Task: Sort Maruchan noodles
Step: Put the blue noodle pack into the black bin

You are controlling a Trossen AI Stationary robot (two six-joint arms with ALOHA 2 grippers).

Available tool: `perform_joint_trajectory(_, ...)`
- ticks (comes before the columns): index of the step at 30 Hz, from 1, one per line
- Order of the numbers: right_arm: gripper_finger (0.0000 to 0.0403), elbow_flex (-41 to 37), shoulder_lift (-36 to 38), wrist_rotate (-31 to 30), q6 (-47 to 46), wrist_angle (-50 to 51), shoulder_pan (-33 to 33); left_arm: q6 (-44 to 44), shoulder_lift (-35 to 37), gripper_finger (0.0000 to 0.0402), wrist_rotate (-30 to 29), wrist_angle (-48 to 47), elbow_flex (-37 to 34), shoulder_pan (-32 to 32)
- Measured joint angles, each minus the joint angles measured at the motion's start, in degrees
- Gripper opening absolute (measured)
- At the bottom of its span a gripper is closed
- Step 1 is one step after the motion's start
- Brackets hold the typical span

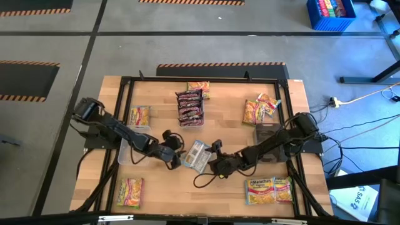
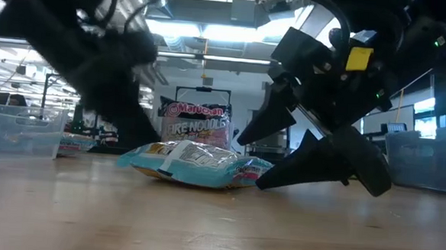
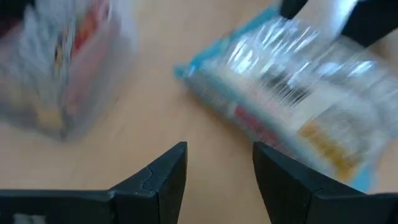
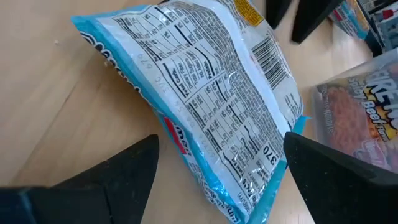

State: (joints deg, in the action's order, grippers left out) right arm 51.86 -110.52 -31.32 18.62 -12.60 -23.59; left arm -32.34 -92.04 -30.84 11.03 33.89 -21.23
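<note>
A light blue Maruchan noodles packet (image 1: 198,156) (image 2: 194,163) lies flat on the wooden table, label side down, between my two grippers. My left gripper (image 1: 177,157) (image 3: 217,180) stands open just short of the packet's left end (image 3: 186,71), with nothing between its fingers. From the right, my right gripper (image 1: 215,165) (image 4: 217,168) stands open, one finger on either side of the packet's nearer end (image 4: 249,186). Other noodle packets lie around the table: a maroon stack (image 1: 189,106) and yellow ones (image 1: 139,115) (image 1: 129,190) (image 1: 261,109) (image 1: 269,190). My right gripper comes at the light blue packet's right end (image 2: 255,173) slanting down from the table's right. One finger (image 2: 297,171) lies low by the table and the other (image 2: 257,127) stands above the packet. Whether either finger touches the packet, I cannot tell.
Clear plastic bins stand at the table's left (image 1: 128,152) (image 2: 20,130) and right (image 1: 267,134) (image 2: 428,159); one close by holds a packet (image 4: 357,118). A black frame (image 1: 206,79) runs around the table. Bare wood lies at the near middle (image 1: 187,194).
</note>
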Motion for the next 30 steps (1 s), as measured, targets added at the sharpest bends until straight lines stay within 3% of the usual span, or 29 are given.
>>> perform_joint_trajectory(10, 0.0333, 0.0, 0.0, 2.1, 10.4, -0.9, 2.0, 0.7, -10.3, 0.0176, 3.2, 13.9, 0.0, 1.9)
perform_joint_trajectory(15, 0.0333, 0.0, 0.0, 0.6, 14.4, -1.0, 1.9, 1.5, -10.8, 0.0176, 3.7, 15.9, 0.0, 1.9)
perform_joint_trajectory(21, 0.0333, -0.1, -0.1, -6.7, 12.5, -1.2, 0.9, 1.5, -10.8, 0.0176, 4.7, 16.6, 0.0, 1.9)
perform_joint_trajectory(30, 0.0333, -0.1, 0.1, -9.5, 15.1, -10.6, -1.9, 1.6, -10.9, 0.0176, 8.2, 19.3, 0.0, 1.7)
